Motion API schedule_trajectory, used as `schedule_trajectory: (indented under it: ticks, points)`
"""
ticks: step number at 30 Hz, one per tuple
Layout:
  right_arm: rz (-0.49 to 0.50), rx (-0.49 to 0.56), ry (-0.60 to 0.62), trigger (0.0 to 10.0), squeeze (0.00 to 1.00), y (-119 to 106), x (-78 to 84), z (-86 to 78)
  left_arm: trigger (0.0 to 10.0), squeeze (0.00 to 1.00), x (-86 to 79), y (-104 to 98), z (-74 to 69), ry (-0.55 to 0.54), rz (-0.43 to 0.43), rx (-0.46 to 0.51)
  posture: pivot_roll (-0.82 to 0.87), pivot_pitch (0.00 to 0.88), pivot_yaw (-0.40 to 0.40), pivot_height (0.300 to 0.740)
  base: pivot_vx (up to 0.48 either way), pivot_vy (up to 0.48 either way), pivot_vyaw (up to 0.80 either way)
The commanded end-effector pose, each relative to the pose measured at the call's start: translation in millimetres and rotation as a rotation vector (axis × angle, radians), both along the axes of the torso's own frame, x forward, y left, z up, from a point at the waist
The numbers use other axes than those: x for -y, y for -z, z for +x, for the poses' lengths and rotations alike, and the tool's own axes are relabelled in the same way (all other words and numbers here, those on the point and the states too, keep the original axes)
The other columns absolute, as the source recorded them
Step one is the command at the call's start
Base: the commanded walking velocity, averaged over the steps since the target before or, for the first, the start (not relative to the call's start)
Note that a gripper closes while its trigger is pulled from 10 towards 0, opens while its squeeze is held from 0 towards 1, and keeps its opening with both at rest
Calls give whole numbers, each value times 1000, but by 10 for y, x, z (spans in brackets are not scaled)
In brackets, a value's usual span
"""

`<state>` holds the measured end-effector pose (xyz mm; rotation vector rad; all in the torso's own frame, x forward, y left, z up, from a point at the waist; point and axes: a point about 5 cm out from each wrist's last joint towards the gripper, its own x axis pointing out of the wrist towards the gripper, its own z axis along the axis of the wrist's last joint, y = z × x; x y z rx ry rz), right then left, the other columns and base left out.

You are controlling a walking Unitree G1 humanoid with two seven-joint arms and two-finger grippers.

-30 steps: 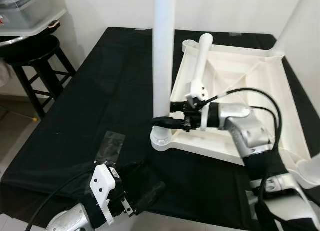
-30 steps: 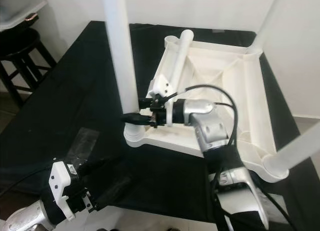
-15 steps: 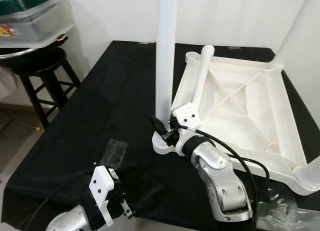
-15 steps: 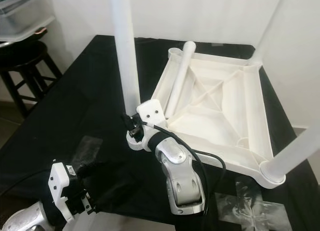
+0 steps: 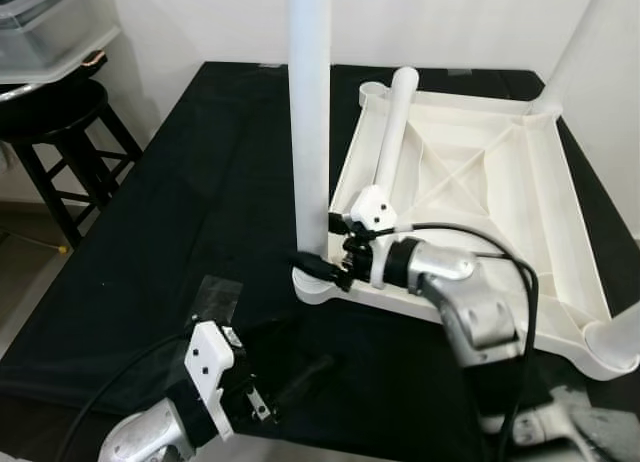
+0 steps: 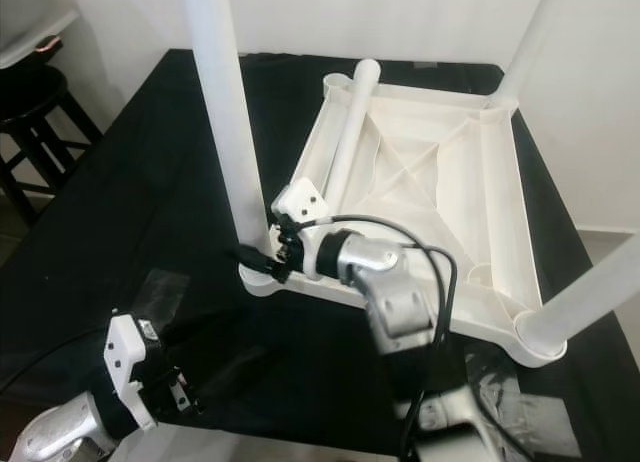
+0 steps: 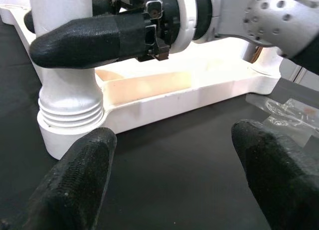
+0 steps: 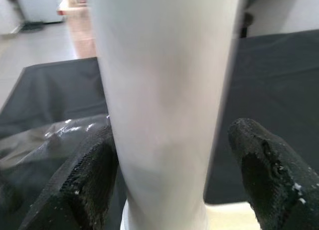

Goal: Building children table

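A white children's table top (image 5: 470, 172) lies upside down on the black cloth. An upright white leg (image 5: 308, 122) stands in its near-left corner socket (image 5: 315, 282). My right gripper (image 5: 314, 266) is at the base of this leg, its fingers (image 8: 264, 180) open around it. A loose leg (image 5: 395, 122) lies inside the table top. Two more legs stand at the far-right corner (image 5: 575, 42) and the near-right corner (image 5: 620, 332). My left gripper (image 7: 174, 165) hovers open and empty low over the cloth, in front of the socket.
A black stool (image 5: 60, 112) stands left of the table, with a clear plastic bin (image 5: 45, 27) above it. A crumpled clear plastic bag (image 6: 520, 422) lies on the cloth at the near right. A tape patch (image 5: 215, 297) sits near the front edge.
The head camera has shifted. My right arm's elbow has swung from low in front back out to the right, with the gripper staying at the leg's base. The left gripper stays low in front.
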<state>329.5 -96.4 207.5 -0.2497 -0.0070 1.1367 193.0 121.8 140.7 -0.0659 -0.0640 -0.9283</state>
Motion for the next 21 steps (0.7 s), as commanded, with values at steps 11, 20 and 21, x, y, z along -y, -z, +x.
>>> schedule_trajectory:
  ticks: [11, 20, 21]
  points:
    - [27, -56, -162, 0, 0, -55, -71, 168, 10000, 0, 42, 76, -5, -6, 12, -22, -3, 165, -25, 740, 0, 0, 0]
    - [76, -19, -106, 0, 0, -51, -28, 177, 10000, 0, 53, 86, -20, -8, 14, -24, -9, 168, -21, 740, 0, 0, 0]
    - [76, -19, -106, 0, 0, -51, -28, 177, 10000, 0, 53, 86, -20, -8, 14, -24, -9, 168, -21, 740, 0, 0, 0]
